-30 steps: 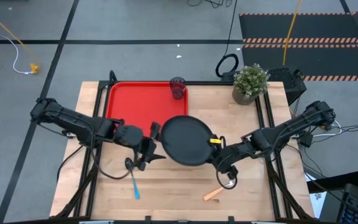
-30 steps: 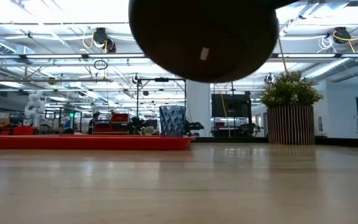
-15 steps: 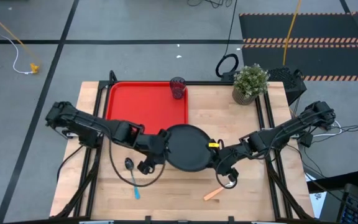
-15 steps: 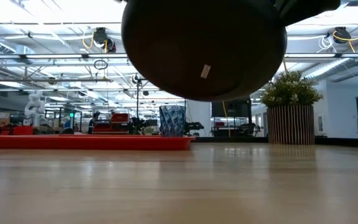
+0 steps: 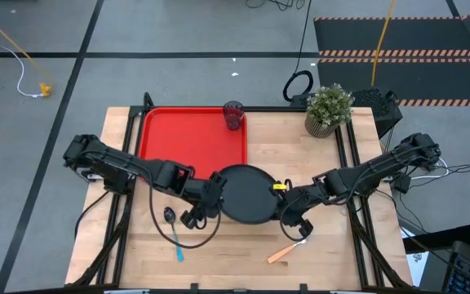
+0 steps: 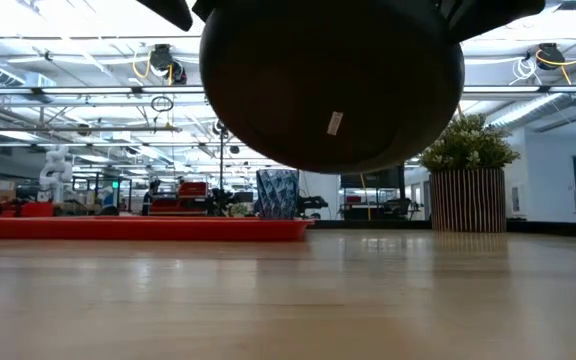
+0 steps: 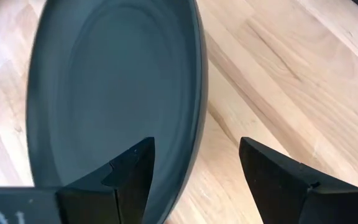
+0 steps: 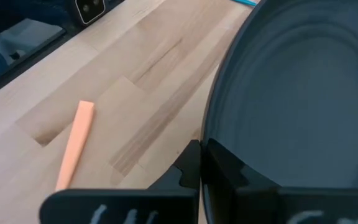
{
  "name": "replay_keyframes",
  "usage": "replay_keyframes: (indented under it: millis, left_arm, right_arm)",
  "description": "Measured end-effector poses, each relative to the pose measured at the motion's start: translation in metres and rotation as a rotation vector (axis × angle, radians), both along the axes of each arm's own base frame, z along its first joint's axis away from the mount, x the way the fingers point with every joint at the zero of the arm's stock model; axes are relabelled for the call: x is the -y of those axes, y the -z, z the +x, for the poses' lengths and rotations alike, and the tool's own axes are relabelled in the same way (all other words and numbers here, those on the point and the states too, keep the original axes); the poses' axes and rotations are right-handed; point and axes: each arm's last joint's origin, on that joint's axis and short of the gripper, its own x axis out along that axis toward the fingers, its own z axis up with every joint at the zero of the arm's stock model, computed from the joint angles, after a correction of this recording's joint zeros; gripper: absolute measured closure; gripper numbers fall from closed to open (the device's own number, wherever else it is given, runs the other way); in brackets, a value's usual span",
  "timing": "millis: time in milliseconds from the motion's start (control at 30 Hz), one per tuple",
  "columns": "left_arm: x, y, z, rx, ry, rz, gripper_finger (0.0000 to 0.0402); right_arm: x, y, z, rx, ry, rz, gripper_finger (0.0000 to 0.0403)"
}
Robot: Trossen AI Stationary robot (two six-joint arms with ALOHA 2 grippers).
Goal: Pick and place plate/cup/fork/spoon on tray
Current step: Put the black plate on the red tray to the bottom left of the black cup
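Black and matte, the plate point(image 5: 246, 194) sits in the middle of my high view, above the wooden table point(image 5: 333, 245), just beside the near right corner of the red tray point(image 5: 188, 139). I see the right gripper point(image 5: 285, 206) at the plate's right edge and the left gripper point(image 5: 209, 198) at its left edge. The cup point(image 5: 233, 115) stands upright in the far right corner of the tray. The spoon point(image 5: 173, 231) with the blue handle lies on the table in front of the left arm, and the fork point(image 5: 287, 248) with the orange handle lies in front of the right gripper. A potted plant point(image 5: 328, 109) stands at the far right of the table.

From the low view, I see the underside of the plate point(image 6: 330, 85) hanging clear above the table point(image 6: 288, 300), with a small label on it. The cup point(image 6: 277, 193) and the tray point(image 6: 148, 228) are far behind on the left, the plant point(image 6: 468, 185) on the right.

On the left wrist view, the two fingers point(image 7: 132, 177) stand wide apart, with the plate's rim point(image 7: 199, 93) between them; they do not press on it.

On the right wrist view, the right gripper point(image 8: 201, 162) is clamped on the rim of the plate point(image 8: 303, 106). The orange handle of the fork point(image 8: 74, 144) lies flat on the wood beyond.
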Motion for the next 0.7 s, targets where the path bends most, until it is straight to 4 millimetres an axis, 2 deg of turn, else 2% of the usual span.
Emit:
replay_keyframes:
  millis: [200,700]
  left_arm:
    - [-0.0009,0.0024,0.0009,-0.013,0.009,0.005,0.0179]
    - [-0.0018,0.0026,0.0006,-0.007,0.093,0.047,0.0364]
  right_arm:
    - [-0.0001,0.0,-0.0001,0.0,-0.002,-0.001,0.0403]
    - [0.0001,0.0,0.0,0.012,-0.022,-0.028,0.0403]
